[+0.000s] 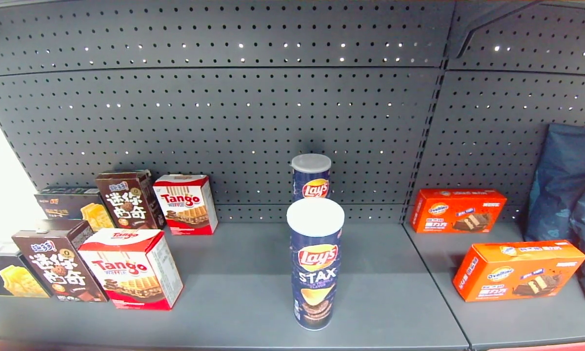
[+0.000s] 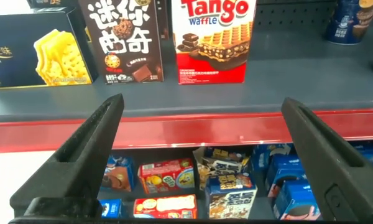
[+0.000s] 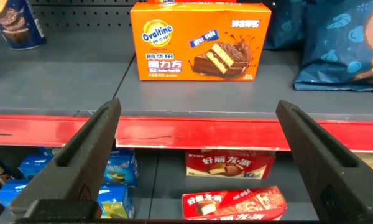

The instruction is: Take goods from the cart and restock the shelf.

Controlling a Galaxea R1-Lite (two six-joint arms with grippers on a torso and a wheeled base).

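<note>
Two tall blue chip cans (image 1: pixel 315 263) stand mid-frame on the shelf (image 1: pixel 243 273), one right behind the other. Lower left there are six boxes in two rows: two red-and-white waffle boxes (image 1: pixel 131 268), two brown boxes (image 1: pixel 58 265), two dark boxes (image 1: pixel 9 275). Right side has two orange cake boxes (image 1: pixel 516 270) plus blue bags (image 1: pixel 565 180). Left gripper (image 2: pixel 202 101) and right gripper (image 3: pixel 198 104) are both spread wide, holding nothing.

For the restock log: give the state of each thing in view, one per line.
Front chip can, upright, lid on.
Rear chip can, upright, lid on.
Front waffle box, upright, closed.
Front orange box, closed.
Left gripper, fingers open, empty.
Right gripper, fingers open, empty.
</note>
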